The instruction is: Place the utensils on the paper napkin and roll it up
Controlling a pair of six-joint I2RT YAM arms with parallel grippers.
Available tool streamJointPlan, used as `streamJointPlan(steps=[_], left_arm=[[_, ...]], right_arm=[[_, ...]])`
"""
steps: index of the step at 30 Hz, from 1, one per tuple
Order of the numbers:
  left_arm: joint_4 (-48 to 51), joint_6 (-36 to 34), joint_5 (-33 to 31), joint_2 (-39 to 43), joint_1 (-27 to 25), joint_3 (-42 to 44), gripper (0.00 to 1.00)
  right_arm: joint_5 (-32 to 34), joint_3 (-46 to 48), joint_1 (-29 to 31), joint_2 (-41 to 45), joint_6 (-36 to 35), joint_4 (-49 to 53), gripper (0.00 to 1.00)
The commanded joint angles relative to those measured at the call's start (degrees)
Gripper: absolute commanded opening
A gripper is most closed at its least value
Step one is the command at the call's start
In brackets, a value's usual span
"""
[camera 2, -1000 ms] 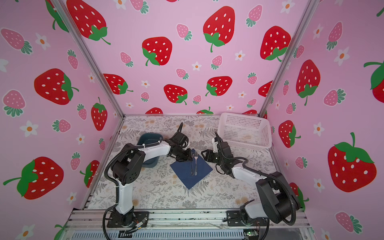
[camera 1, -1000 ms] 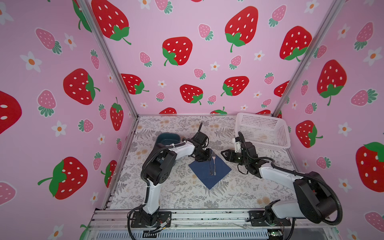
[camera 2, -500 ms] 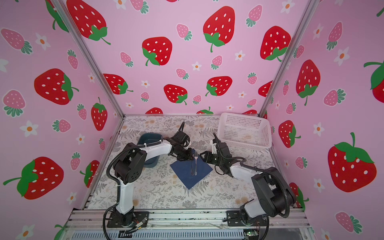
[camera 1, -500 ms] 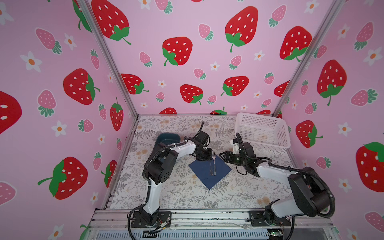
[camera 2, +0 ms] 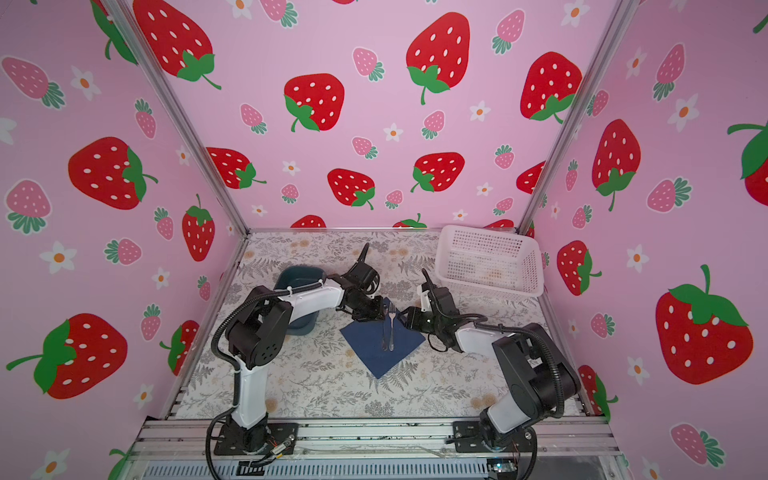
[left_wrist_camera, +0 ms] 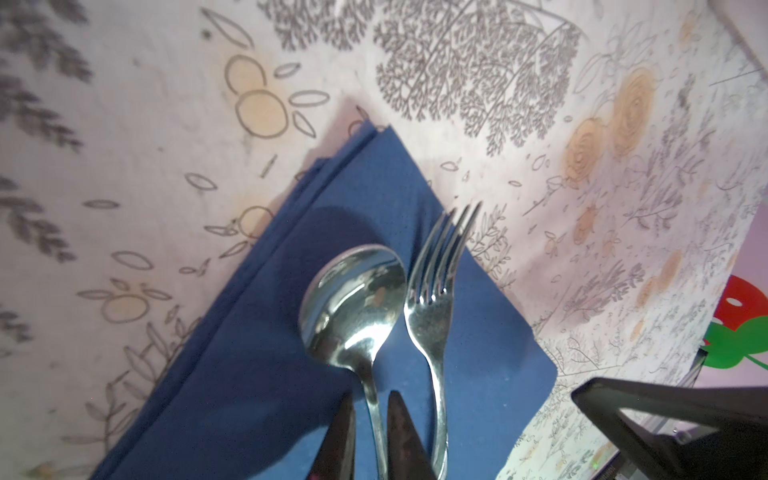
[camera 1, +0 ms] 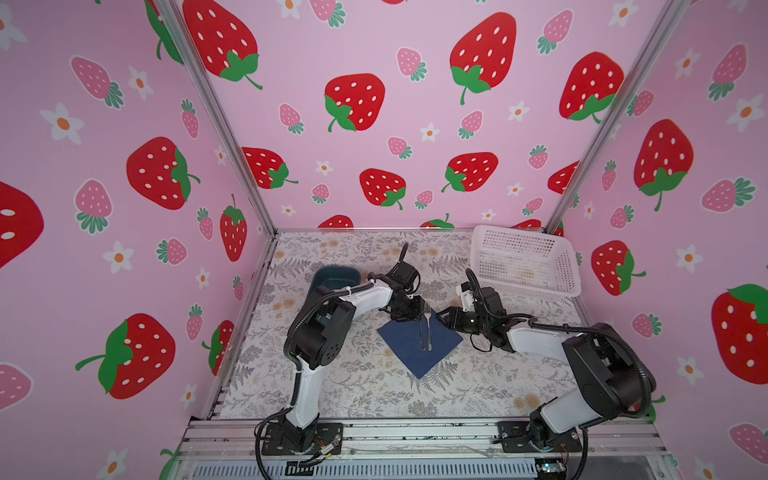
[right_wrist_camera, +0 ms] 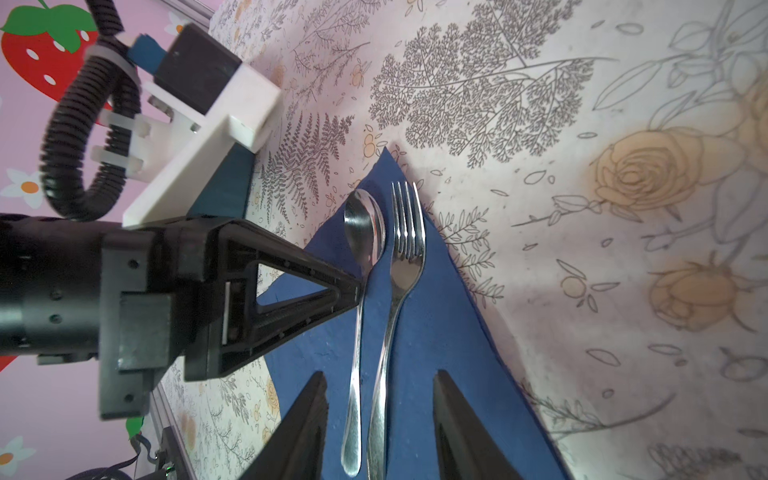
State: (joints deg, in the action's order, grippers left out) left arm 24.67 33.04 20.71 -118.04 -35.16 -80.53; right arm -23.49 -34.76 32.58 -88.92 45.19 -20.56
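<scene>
Two utensils are lying side by side on the paper napkin: a spoon and a fork, their handles nearly touching and the fork's tines reaching the napkin's edge by the floral tablecloth. I am holding my left gripper low at the spoon's neck, with the jaws standing narrow on either side of the handle. I cannot tell whether the pads are pinching it or only flanking it. My right gripper is standing wide and empty, above and to the right of the fork's head, touching neither utensil. As I am judging it, the placing is finishing and the rolling is coming next. To do this well, I am aiming to part the left jaws fully and lift straight up, so the spoon is not dragged off line. I am also aiming to leave both pieces parallel and close before taking a corner. The steel is polished, hard and slippery, mirroring the room in the spoon's bowl, so it is likely to skate on paper. The napkin is a matte navy square, soft and faintly embossed, and its folded plies are showing along one edge.
</scene>
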Motion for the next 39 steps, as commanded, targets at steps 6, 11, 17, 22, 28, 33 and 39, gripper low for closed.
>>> streamJointPlan(steps=[6,11,17,22,28,33,39], left_arm=[[1.68,-0.53,1.24,-1.15,-0.21,-2.87,0.13],[2.03,-1.22,1.69,-1.71,-0.2,-3.13,0.1],[3.51,-1.49,0.53,-2.11,-0.35,-3.93,0.12],[3.5,-1.24,0.04,-2.27,-0.33,-3.67,0.13],[3.66,-2.37,2.31,-3.39,-0.44,-4.61,0.11],[4.11,-3.88,2.61,-3.56,-0.81,-5.24,0.09],[4.58,-2.98,2.23,-3.63,-0.97,-5.46,0.08]], right_arm=[[-0.69,-1.54,0.56,-1.44,0.37,-1.77,0.44],[-1.11,-1.64,0.64,-1.94,0.37,-1.68,0.44],[-1.12,-2.08,0.73,-1.95,0.26,-1.47,0.44],[-1.34,-2.39,0.92,-2.6,0.26,-1.59,0.44],[-1.67,-2.74,1.0,-3.32,0.17,-2.18,0.44],[-2.18,-3.27,1.23,-4.31,0.08,-2.38,0.44],[-2.26,-3.39,1.44,-4.72,0.17,-2.65,0.44]])
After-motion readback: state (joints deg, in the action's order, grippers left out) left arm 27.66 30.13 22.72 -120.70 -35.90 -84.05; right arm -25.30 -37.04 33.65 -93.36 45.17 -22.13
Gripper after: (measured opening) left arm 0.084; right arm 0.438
